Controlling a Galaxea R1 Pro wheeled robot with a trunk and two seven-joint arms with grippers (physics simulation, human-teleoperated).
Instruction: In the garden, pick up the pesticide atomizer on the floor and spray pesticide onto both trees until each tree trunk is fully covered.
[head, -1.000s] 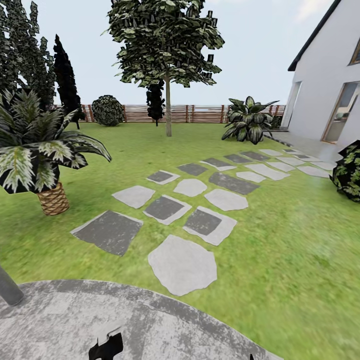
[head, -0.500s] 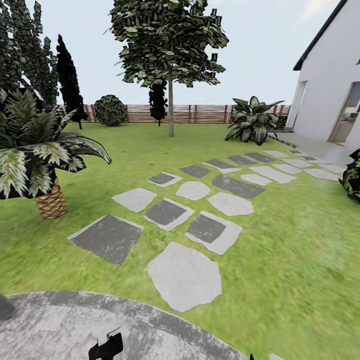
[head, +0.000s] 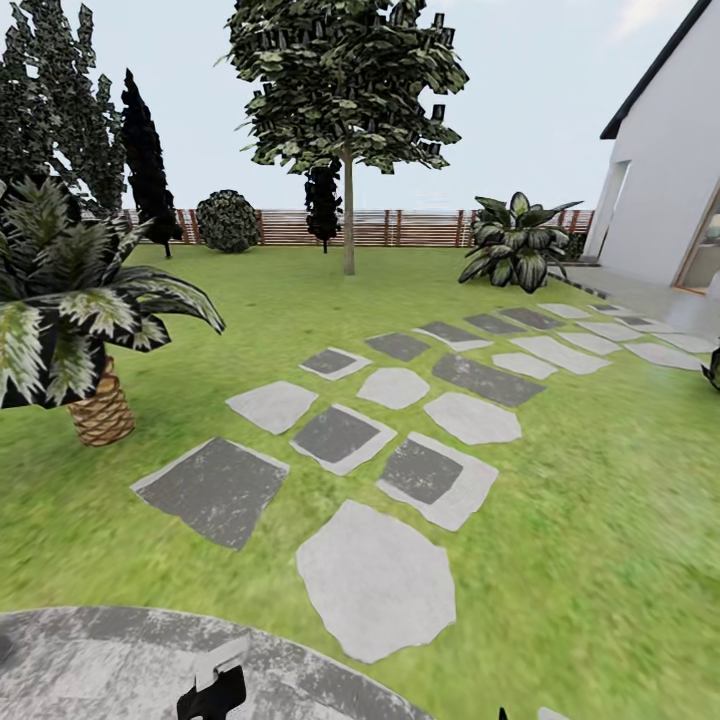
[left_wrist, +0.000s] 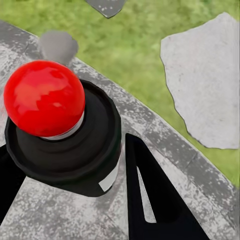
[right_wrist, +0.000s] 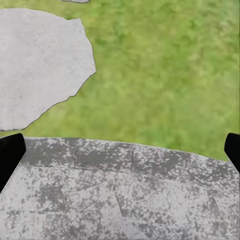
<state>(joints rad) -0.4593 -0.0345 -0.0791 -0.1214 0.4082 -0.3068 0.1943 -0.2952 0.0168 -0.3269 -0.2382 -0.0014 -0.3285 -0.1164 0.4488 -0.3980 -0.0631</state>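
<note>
View panned left – tree (head: 347, 120) (fence (head: 420, 227) behind) shifted right, paving (head: 90, 660) receded.

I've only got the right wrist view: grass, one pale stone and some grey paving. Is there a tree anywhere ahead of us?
Observer: Yes. In the head view a tall tree with a bare trunk stands far across the lawn, in front of a slatted fence.
Operator: What lies between us and it?
Observer: Pale and dark grey stepping stones cross the grass and curve off right toward a white house.
Operator: And the left gripper?
Observer: The left gripper has its fingers spread apart above the paving. In the left wrist view a red ball on a black base shows between them.
</note>
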